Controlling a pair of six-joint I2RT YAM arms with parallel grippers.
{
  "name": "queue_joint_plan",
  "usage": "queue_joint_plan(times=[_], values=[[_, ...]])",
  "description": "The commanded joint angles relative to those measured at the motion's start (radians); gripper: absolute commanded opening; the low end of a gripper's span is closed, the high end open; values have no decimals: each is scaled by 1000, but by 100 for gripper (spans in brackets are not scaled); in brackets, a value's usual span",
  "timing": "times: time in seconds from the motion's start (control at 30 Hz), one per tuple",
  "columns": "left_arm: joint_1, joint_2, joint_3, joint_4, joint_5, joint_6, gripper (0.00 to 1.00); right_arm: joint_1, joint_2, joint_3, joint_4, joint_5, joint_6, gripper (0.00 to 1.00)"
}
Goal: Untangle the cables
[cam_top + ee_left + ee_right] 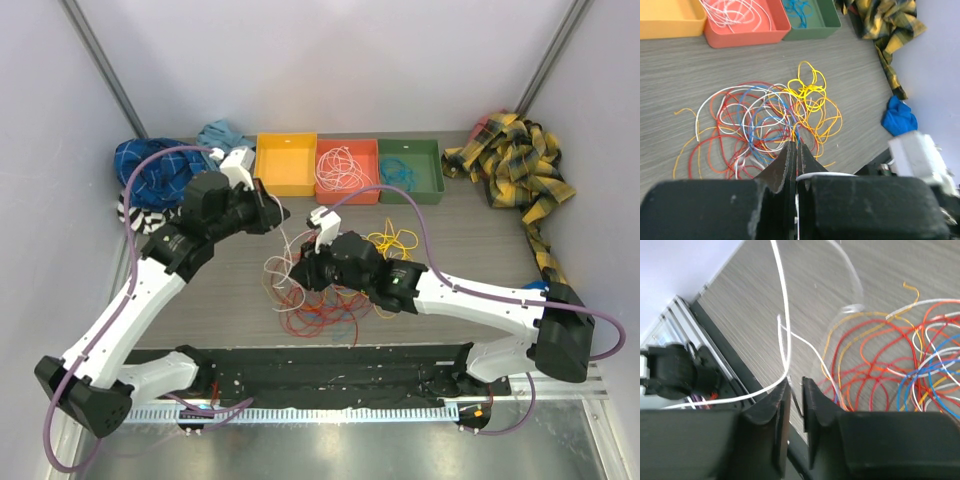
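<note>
No legible txt, labels or nos. anywhere in view.

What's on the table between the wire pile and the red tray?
Only bare tabletop between cables and red tray, per the left wrist view.

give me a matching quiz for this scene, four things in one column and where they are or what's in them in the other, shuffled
Things:
1. red bin
2. green bin
3. yellow plaid cloth
4. blue checked cloth

Place or contents:
a. holds a blue cable
b. far left corner
c. holds white cables
d. far right corner

Pairs: 1-c, 2-a, 3-d, 4-b
</note>
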Motion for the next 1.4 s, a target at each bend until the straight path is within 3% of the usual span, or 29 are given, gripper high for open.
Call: queue_joint_plan(times=[0.0, 0.1, 0.2, 0.43, 0.63, 0.73, 0.87, 1.0, 1.23, 1.3, 1.33, 1.37], values=[[-16, 41, 58, 55, 40, -12, 0, 5, -9, 61, 96, 59, -35, 39], [-17, 67, 87, 55, 49, -12, 0, 6, -21, 58, 99, 83, -43, 55], [-17, 87, 116, 63, 63, -16, 0, 6, -23, 44, 116, 113, -46, 65], [-44, 89, 159, 63, 101, -30, 0, 3, -6, 17, 158, 243, -50, 68], [-48, 46, 166, 29, 101, -25, 0, 0, 9, 3, 190, 261, -60, 68], [-50, 30, 163, 14, 101, -25, 0, -4, 18, -2, 210, 246, -55, 64], [-50, 9, 158, -6, 77, -12, 0, -7, 20, -12, 214, 225, -47, 38], [-50, 1, 150, -15, 58, 1, 0, -7, -8, -34, 210, 223, -37, 4], [-48, 6, 78, -48, -40, 14, 0, -7, -100, -78, 126, 241, -37, 1], [-48, 1, 54, -54, -64, 14, 12, -7, -132, -100, 101, 264, -40, 1], [-50, 0, 32, -58, -96, 17, 44, -6, -159, -103, 92, 272, -41, 1], [-48, -3, 23, -66, -119, 14, 55, -6, -173, -103, 83, 280, -44, 1]])
